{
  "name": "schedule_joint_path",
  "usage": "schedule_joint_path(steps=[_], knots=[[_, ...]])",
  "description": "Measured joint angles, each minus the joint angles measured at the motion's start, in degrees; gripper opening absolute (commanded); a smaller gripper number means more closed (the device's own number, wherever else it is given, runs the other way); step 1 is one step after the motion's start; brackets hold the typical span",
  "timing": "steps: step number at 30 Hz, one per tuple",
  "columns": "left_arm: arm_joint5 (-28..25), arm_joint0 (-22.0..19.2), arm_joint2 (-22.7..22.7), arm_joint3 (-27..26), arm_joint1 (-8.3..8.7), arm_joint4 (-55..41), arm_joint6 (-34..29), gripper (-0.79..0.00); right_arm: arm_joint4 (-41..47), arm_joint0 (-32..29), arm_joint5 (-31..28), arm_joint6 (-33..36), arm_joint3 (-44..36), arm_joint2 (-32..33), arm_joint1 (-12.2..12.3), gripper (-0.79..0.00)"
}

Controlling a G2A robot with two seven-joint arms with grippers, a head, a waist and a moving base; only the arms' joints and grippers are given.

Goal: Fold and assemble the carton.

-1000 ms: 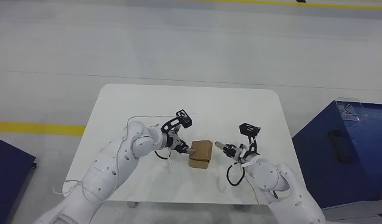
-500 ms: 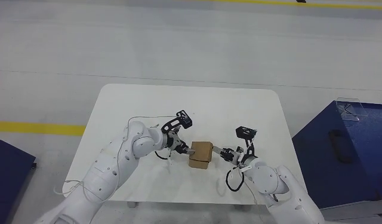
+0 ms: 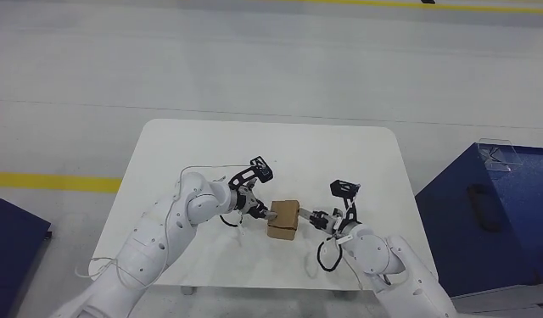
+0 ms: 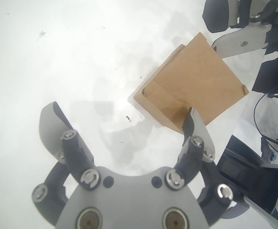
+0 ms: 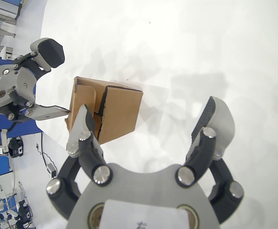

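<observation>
A small brown carton (image 3: 284,219) stands on the white table (image 3: 204,148), formed into a box. In the right wrist view the carton (image 5: 108,110) shows an end with tucked flaps and a ragged seam. My left gripper (image 3: 258,206) is open at the carton's left end; one fingertip (image 4: 190,117) rests against the carton (image 4: 196,77). My right gripper (image 3: 316,219) is open at the opposite end, with one fingertip (image 5: 85,115) touching the flap side. In the left wrist view the other arm's fingers (image 4: 236,45) sit at the carton's far corner.
The carton sits near the table's front middle, with bare tabletop behind and to both sides. A dark blue bin (image 3: 479,216) stands off the table's right edge, and another blue object (image 3: 17,242) is at the left. Cables (image 3: 327,254) hang near the right arm.
The right gripper has moved leftward up to the carton's right end, closing the gap. The carton shifted slightly left. The left gripper has kept its place.
</observation>
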Motion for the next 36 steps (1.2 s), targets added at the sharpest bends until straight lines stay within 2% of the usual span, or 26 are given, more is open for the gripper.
schedule_joint_path(steps=[36], knots=[[-0.7, -1.3, 1.5, 1.9, -1.17, -1.0, -2.1, 0.0, 0.6, 2.9, 0.5, -0.2, 3.2, -1.6, -1.5, 0.0]])
